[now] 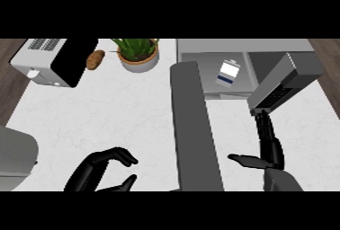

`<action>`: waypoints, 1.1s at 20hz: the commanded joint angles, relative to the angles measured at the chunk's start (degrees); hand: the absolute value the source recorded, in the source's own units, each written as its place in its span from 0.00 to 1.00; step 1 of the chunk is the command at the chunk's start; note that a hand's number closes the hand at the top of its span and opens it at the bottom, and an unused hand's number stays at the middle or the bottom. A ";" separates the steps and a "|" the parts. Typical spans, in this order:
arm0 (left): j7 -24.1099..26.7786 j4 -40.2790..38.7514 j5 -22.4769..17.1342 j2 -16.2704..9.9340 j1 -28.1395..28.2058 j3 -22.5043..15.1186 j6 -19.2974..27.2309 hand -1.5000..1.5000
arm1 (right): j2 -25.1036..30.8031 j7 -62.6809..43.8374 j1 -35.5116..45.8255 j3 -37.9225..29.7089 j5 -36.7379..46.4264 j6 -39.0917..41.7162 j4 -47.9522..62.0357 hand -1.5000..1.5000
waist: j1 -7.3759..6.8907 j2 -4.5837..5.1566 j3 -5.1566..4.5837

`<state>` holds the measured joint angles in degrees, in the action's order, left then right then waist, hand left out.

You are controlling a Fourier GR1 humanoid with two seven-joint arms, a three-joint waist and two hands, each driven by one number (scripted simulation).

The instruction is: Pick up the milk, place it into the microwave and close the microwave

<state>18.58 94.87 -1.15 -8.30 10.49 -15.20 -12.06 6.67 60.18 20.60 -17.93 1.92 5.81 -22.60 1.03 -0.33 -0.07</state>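
Note:
The milk carton point(229, 73), white with a blue band, lies inside the open microwave point(206, 49) at the counter's back right. The microwave's grey door point(194, 130) stands swung out, reaching from the cavity's left corner toward the view's lower edge. On the cavity's right is the microwave's keypad panel point(282, 87). My right hand point(274, 173) is open at the lower right, between the door and that panel, and its straight fingers point(266, 130) point up to the panel's lower end. My left hand point(100, 173) rests at the lower left, fingers relaxed, holding nothing.
A white and black appliance point(53, 60) stands at the back left, with a brown potato point(96, 59) and a potted plant point(138, 56) beside it. A grey rounded object point(16, 157) sits at the left edge. The white counter point(113, 117) spreads left of the door.

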 commanded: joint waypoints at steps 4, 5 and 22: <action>1.51 -4.57 7.60 -1.96 -1.82 -3.62 -0.30 1.00 | -0.03 0.47 -10.07 2.08 -3.42 7.54 -15.43 0.00 | 0.82 -0.27 -0.12; 1.87 -4.44 8.64 -2.91 -2.42 -4.34 -1.24 1.00 | 0.54 0.36 -13.12 2.82 -3.41 8.86 -16.63 0.00 | 0.52 -0.13 -0.07; -0.21 -29.19 12.93 8.21 -20.81 -24.48 10.68 1.00 | 4.75 -18.45 -39.75 5.76 -15.85 16.53 -62.63 0.00 | 0.71 0.39 -0.04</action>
<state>18.08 72.86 14.17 -1.59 -5.25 -33.84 -7.38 9.63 44.36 -14.87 -11.70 -10.64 18.42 -78.05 1.59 -0.11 -0.11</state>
